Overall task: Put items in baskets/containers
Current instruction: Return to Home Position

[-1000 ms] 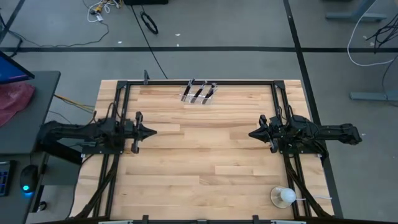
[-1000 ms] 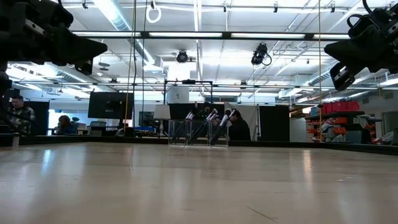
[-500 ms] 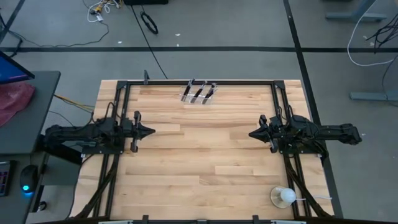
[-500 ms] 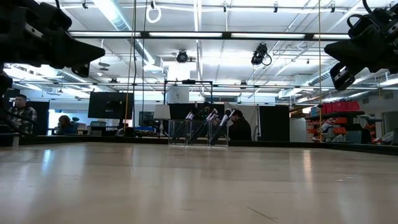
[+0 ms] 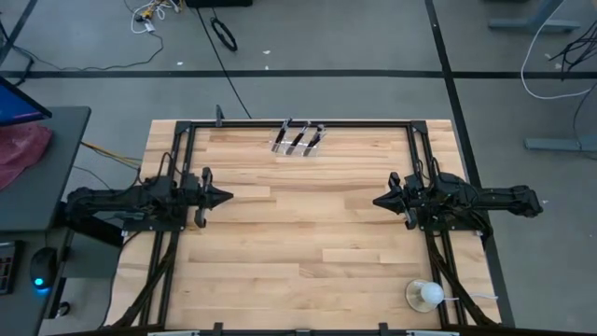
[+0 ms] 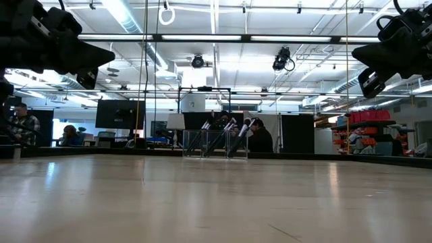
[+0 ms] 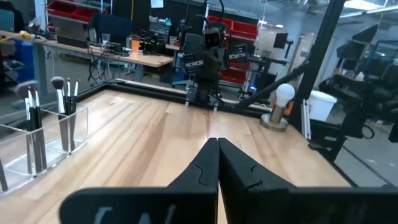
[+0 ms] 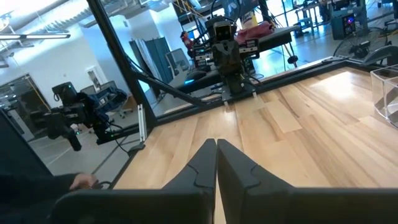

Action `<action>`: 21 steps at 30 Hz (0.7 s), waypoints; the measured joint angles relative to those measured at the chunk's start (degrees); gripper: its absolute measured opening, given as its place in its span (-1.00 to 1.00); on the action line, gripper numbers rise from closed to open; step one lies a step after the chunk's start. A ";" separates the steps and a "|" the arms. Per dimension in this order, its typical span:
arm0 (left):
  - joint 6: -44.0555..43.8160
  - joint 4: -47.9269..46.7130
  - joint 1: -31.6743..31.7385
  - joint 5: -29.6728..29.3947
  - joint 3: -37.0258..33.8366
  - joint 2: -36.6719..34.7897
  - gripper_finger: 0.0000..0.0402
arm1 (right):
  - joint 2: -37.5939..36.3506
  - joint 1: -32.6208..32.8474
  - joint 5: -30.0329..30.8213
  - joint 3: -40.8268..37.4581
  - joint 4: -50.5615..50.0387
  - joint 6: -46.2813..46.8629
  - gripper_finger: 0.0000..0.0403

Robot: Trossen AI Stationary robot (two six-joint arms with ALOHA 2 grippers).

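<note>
Makeup brushes (image 5: 298, 137) stand in the clear organizer (image 5: 278, 147), upper centre: probably light, stiff, slippery sticks, best pinched mid-handle. Left tool (image 5: 229, 197) and right tool (image 5: 377, 201) hover pressed together, empty.

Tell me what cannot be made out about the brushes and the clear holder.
- Brush count: high view, brushes too small, bunched in the clear holder.
- Left wrist view: the picture's edge cuts off the holder.
- Right wrist view: only the holder's corner shows.
- Low view: brushes blend into the background.
</note>
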 joint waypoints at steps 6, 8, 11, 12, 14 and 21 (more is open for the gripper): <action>-1.51 0.22 0.00 0.00 0.00 0.04 -0.99 | 0.00 0.02 0.01 0.00 0.00 0.00 -0.92; -1.51 0.42 0.00 0.00 0.00 0.04 -0.99 | 0.00 0.00 -0.01 0.00 0.00 0.00 -0.92; -1.51 0.50 0.00 0.00 -0.01 0.05 -0.99 | 0.00 0.01 -0.01 0.00 0.00 0.00 -0.92; -1.51 0.52 0.00 0.02 0.00 0.09 -0.99 | 0.00 0.01 -0.01 0.00 0.00 0.00 -0.92; -1.51 0.52 0.00 0.02 0.00 0.09 -0.99 | 0.00 0.02 0.01 0.00 0.00 0.00 -0.92; -1.51 0.61 0.00 0.09 0.00 0.09 -0.99 | -1.89 -1.83 -0.26 0.09 0.89 0.00 -0.92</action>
